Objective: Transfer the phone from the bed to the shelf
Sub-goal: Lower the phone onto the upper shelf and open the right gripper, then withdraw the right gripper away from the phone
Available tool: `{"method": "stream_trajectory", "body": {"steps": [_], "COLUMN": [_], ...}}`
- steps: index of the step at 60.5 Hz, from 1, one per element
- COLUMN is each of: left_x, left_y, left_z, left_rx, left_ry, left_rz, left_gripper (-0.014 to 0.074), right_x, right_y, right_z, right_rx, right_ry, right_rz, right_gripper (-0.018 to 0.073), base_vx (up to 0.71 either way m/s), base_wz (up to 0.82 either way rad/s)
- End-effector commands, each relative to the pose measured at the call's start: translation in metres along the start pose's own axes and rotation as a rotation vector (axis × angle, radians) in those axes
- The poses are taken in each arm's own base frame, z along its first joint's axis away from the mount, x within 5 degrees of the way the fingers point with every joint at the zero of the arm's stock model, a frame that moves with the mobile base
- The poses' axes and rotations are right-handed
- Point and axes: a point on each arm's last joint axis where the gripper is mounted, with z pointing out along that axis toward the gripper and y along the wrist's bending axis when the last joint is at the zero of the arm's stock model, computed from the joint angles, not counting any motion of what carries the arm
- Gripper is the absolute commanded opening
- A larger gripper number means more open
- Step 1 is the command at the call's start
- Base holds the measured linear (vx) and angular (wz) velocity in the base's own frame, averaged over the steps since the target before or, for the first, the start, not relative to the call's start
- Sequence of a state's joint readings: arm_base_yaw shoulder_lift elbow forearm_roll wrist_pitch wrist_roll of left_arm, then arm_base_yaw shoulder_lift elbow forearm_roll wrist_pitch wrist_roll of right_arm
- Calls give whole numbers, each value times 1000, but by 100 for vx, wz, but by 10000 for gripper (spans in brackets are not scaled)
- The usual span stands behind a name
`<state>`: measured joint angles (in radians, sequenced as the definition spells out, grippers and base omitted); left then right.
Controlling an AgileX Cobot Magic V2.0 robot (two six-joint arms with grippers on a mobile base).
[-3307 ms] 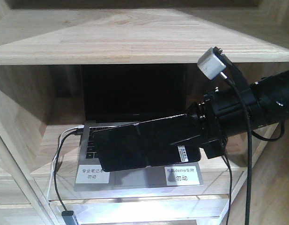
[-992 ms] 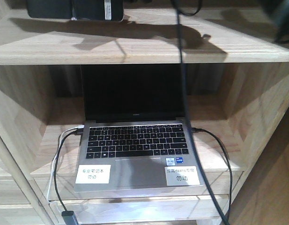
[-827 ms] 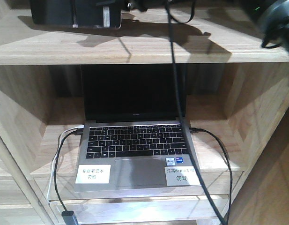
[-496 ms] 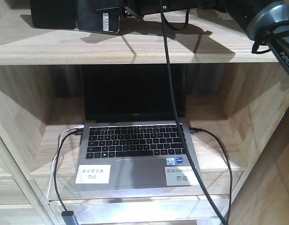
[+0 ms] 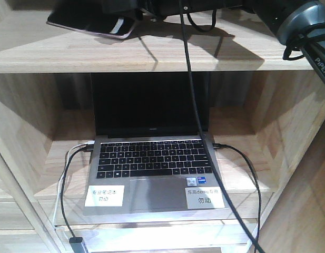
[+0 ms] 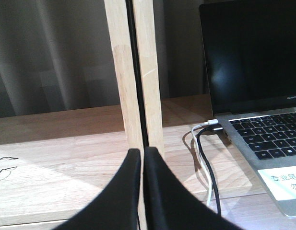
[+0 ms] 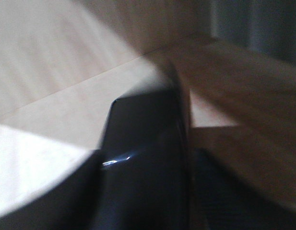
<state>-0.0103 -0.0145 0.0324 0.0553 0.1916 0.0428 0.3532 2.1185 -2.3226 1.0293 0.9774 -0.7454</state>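
**Phone tilted on the top shelf board**

The phone [image 5: 91,23] lies tilted near the left end of the shelf's [image 5: 151,52] upper board, the right gripper [image 5: 128,8] open at its right end. The left gripper [image 6: 140,191] has its jaws pressed together on nothing, low beside a wooden upright [image 6: 136,72]. A laptop [image 5: 151,158] sits open on the board below.

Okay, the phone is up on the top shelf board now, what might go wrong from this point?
The phone looks tilted on the shelf, one end apparently raised near the right pincer; with the jaws now open, it might drop or slide. The arm's black cable hangs in front of the laptop, so pulling back might drag it across the keys. The right wrist view is too blurred to confirm a clean release.
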Motion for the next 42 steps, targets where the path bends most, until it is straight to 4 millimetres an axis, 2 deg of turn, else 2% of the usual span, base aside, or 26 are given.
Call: {"method": "stream_trajectory", "body": {"steps": [1, 5, 11, 30, 42], "left_x": [-16, -16, -16, -16, -16], "left_y": [1, 1, 1, 1, 1], "left_z": [-3, -3, -3, -3, -3], "left_rx": [-4, -4, -4, -4, -4], "left_ry": [-109, -109, -109, -109, -109], "left_rz": [-9, -9, -9, -9, -9], "left_gripper": [1, 1, 1, 1, 1], "right_x": [-32, -32, -31, -34, -44], "right_y": [17, 15, 14, 17, 29], "right_z": [-24, -24, -24, -28, -43], "right_rx": [41, 61, 77, 89, 123], "right_ry": [-133, -133, -122, -120, -119], "right_rz": [-28, -25, -33, -35, -68], "right_gripper": [596, 671, 730, 699, 628], "base_vx": [0, 0, 0, 0, 0], "base_wz": [0, 0, 0, 0, 0]}}
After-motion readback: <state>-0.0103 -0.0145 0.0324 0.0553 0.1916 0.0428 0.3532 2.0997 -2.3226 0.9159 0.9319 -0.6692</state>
